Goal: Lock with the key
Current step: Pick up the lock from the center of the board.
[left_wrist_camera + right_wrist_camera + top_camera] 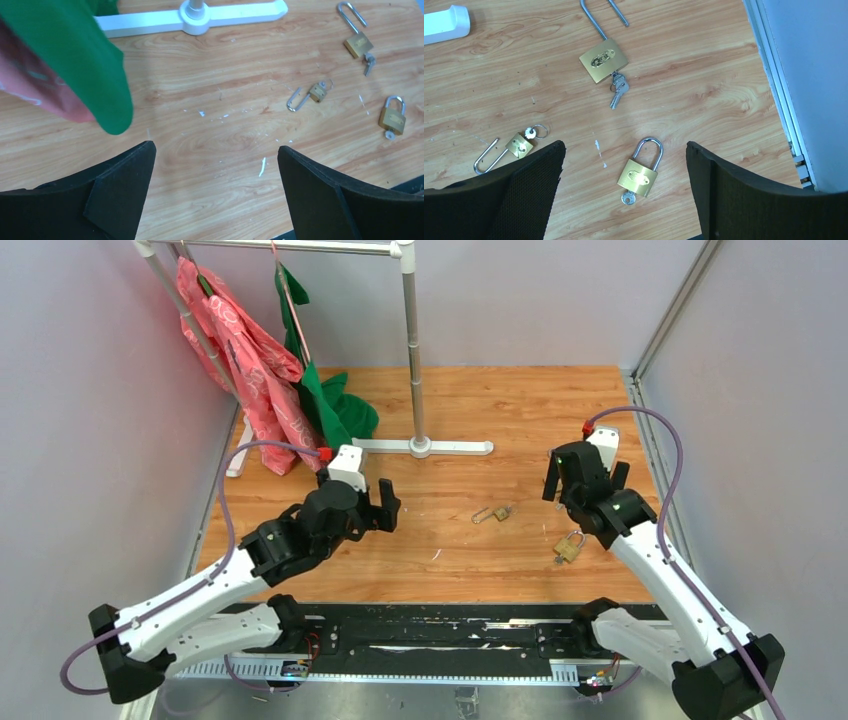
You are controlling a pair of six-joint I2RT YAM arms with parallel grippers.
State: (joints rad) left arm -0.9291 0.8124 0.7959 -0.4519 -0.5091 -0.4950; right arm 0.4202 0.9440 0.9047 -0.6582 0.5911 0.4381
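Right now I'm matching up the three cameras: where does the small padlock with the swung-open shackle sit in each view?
Top external: small padlock near the table's middle, below and right of the rack foot.
Left wrist: small padlock right of centre, in the upper half.
Right wrist: small padlock at lower left.
Shared landmark: the white rack foot.

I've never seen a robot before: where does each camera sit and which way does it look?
Top external: above and behind, looking down on the table, left arm and right arm showing.
Left wrist: on its arm, facing down past the open left tool.
Right wrist: same, past the open right tool.
Both wrist views share the closed padlock.
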